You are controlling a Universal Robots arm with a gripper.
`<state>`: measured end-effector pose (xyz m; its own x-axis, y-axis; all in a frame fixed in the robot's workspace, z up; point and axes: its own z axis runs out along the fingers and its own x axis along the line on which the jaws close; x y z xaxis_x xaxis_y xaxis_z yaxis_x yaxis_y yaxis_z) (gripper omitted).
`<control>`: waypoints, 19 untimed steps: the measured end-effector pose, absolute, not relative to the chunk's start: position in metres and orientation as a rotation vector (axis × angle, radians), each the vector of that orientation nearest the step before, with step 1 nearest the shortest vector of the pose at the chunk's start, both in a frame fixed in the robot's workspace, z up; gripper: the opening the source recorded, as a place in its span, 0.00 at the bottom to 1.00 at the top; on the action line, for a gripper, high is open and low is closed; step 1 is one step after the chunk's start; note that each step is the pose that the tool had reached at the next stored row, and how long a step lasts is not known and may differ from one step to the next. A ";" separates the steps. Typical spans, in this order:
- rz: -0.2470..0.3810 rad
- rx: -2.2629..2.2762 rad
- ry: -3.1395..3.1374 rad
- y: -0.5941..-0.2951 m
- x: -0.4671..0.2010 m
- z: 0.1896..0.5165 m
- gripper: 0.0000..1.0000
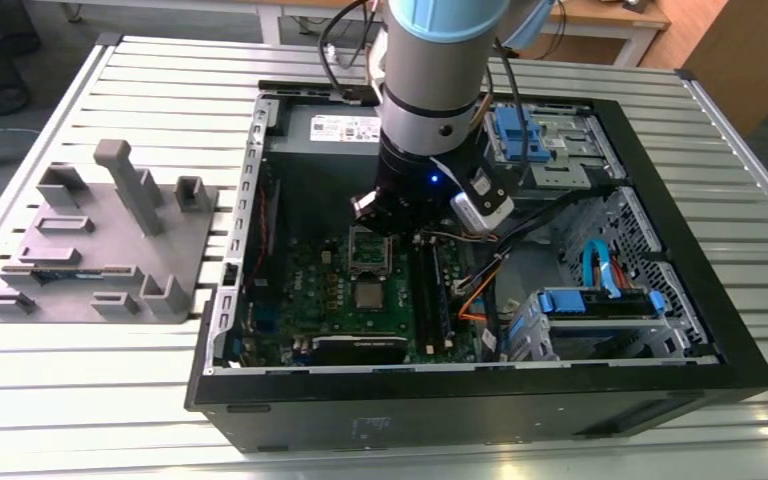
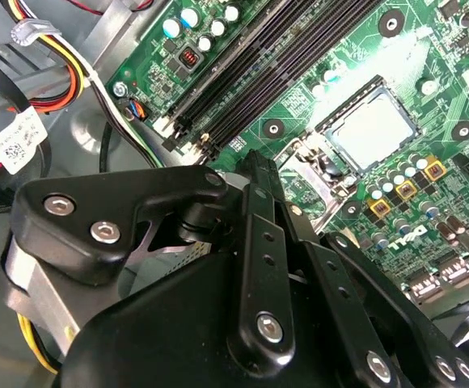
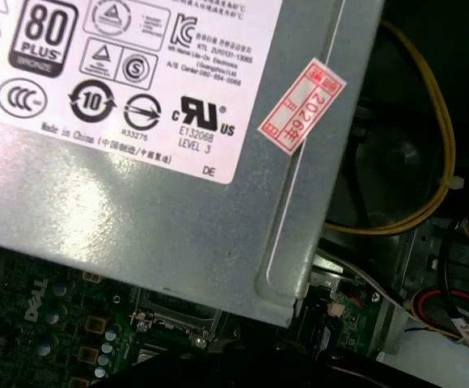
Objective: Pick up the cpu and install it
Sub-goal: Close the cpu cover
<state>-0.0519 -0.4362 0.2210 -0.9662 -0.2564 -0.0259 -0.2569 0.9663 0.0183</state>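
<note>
The cpu (image 1: 368,296) (image 2: 372,131) is a small pale silvery square lying flat in the socket on the green motherboard (image 1: 317,290) (image 2: 315,89) inside the open computer case. The shiny socket frame (image 1: 369,251) (image 2: 319,166) stands hinged up right beside it. In the exterior view my gripper (image 1: 387,232) hangs low over that frame, just behind the cpu and apart from it. In the second wrist view the gripper's (image 2: 255,166) black linkages end close to the frame, and nothing shows in its grasp.
The case walls (image 1: 231,260) ring the board. A grey power supply (image 1: 337,128) (image 3: 137,186) sits at the back, blue drive cages (image 1: 598,300) at the exterior view's right. Memory slots (image 2: 283,65) and cable bundles (image 2: 48,65) lie near the socket. A grey block with posts (image 1: 104,250) stands outside.
</note>
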 end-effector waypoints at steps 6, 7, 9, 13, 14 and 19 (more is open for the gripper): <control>0.034 -0.404 3.092 -0.436 -0.052 0.221 0.11; 0.034 -0.404 3.092 -0.436 -0.052 0.221 0.11; 0.033 -0.404 3.088 -0.436 -0.052 0.221 0.11; 0.031 -0.402 3.073 -0.436 -0.052 0.220 0.11; 0.031 -0.402 3.072 -0.436 -0.052 0.220 0.11; 0.030 -0.402 3.068 -0.434 -0.052 0.219 0.11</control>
